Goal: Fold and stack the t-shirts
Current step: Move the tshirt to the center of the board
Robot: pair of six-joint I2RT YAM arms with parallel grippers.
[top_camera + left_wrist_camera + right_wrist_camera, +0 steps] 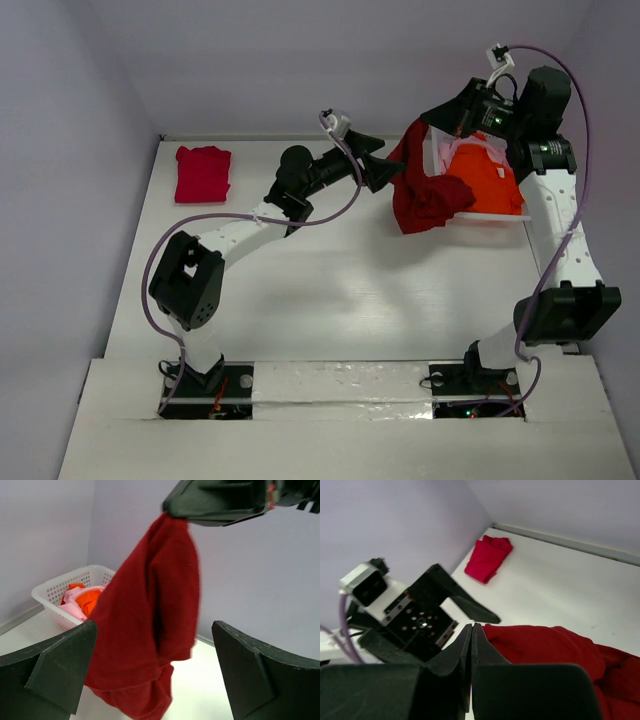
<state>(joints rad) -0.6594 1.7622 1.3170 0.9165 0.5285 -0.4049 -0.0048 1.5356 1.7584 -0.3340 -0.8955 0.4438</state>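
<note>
My right gripper (425,128) is shut on the top of the large dark red t-shirt (425,200), which hangs bunched in the air beside the basket. The right wrist view shows the closed jaws (471,626) with the red cloth (545,645) beside them. My left gripper (392,160) is open just left of the hanging shirt. In the left wrist view the shirt (150,605) hangs in front of my left gripper (154,625), between its fingers. A folded crimson-pink t-shirt (203,173) lies at the far left. The orange t-shirt (490,175) and pale pink t-shirt (440,152) lie in the basket.
The white lattice basket (500,212) stands at the far right against the back wall, also in the left wrist view (55,587). Walls enclose the table at the back and both sides. The left arm stretches diagonally across the table's middle.
</note>
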